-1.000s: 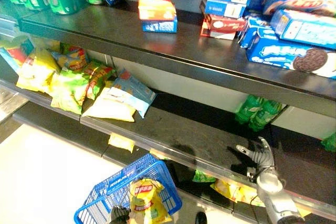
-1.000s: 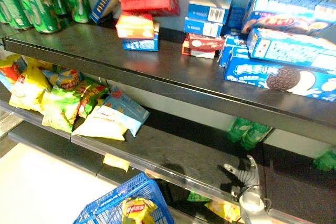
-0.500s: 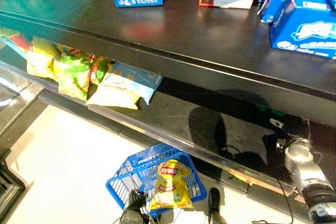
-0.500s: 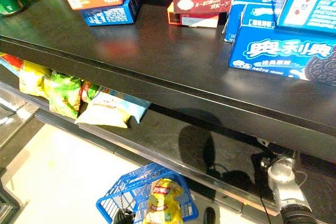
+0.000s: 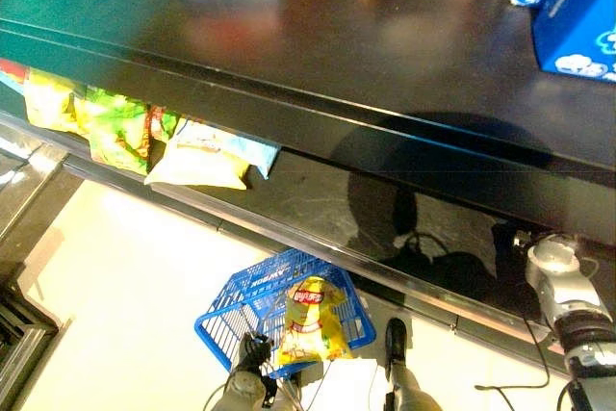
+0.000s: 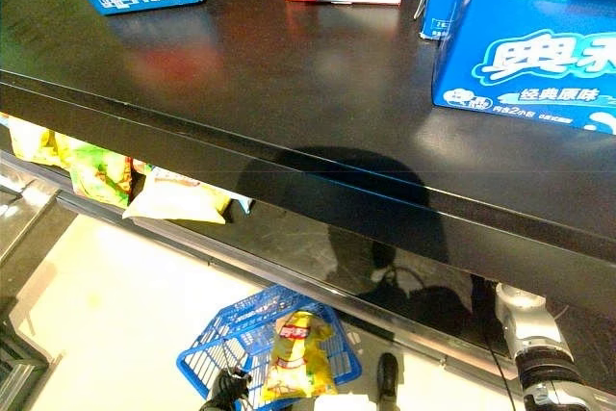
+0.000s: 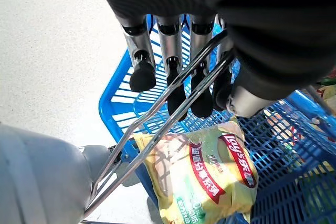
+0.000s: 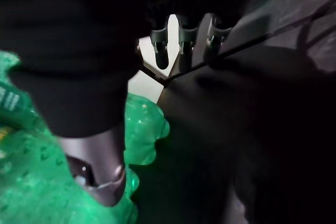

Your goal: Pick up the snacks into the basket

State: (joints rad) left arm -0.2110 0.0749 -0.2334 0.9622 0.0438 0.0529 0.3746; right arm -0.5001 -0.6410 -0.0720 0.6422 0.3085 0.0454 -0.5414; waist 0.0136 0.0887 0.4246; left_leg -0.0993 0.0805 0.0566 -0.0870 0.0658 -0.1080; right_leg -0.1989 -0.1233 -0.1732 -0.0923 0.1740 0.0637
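Below the shelves, largest first:
Shelves [image 5: 318, 55]: boxes [image 6: 525, 55] are stacked on the top board; snack bags [image 5: 197, 156] are piled on the lower board at the left.
Basket [image 5: 236, 310]: blue, hung above the pale floor [image 5: 125, 276]; its wire handle [image 7: 173, 108] is gripped by the curled fingers of the left hand [image 7: 181, 85].
Snack bag [image 5: 310, 324]: yellow, lying inside the basket.
Right hand [image 8: 181, 43]: reached under the upper shelf, beside green bottles [image 8: 142, 129]; whether its fingers are curled or straight cannot be told.
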